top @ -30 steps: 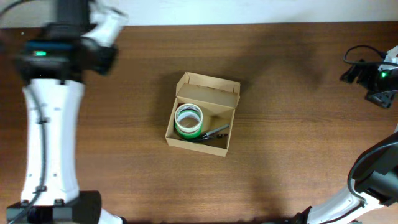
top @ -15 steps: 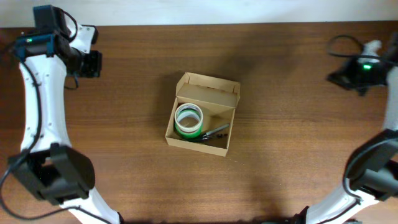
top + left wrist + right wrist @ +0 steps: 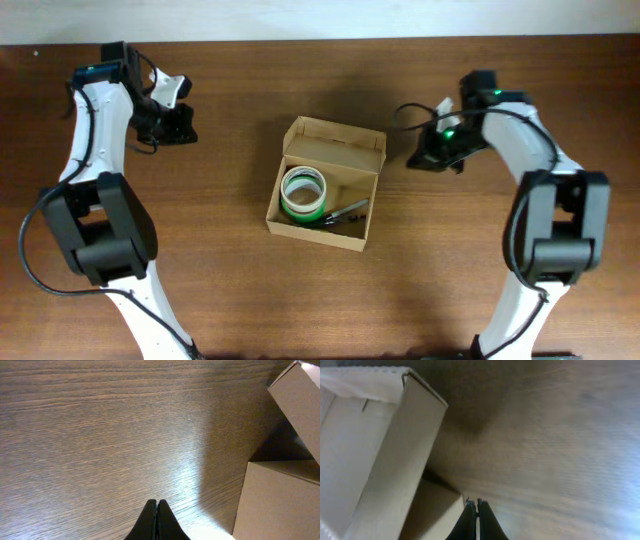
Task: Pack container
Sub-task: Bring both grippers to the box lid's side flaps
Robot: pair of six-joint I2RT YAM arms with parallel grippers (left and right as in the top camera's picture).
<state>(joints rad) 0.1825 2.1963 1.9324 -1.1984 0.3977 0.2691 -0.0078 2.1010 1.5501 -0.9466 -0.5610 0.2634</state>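
Note:
The container (image 3: 316, 233), a small tan cardboard box, sits open in the middle of the wooden table with its flap lid (image 3: 335, 149) standing up at the back. Inside lie a green and white tape roll (image 3: 303, 193) and a dark pen (image 3: 346, 212). My left gripper (image 3: 186, 126) hovers over bare wood well left of the box, and my right gripper (image 3: 418, 157) is just off the box's right rear corner. In the left wrist view the gripper (image 3: 156, 505) is shut and empty, with the container (image 3: 280, 500) at the right. The right gripper (image 3: 476, 505) is also shut and empty beside the container (image 3: 380, 455).
The brown wooden table (image 3: 480, 260) stretches around the box on all sides. A pale wall strip (image 3: 320, 18) runs along the table's far edge. Both arm bases stand at the near edge, left and right.
Both arms have swung in from the far corners toward the box. Both grippers have closed on nothing. The box and its contents have not moved.

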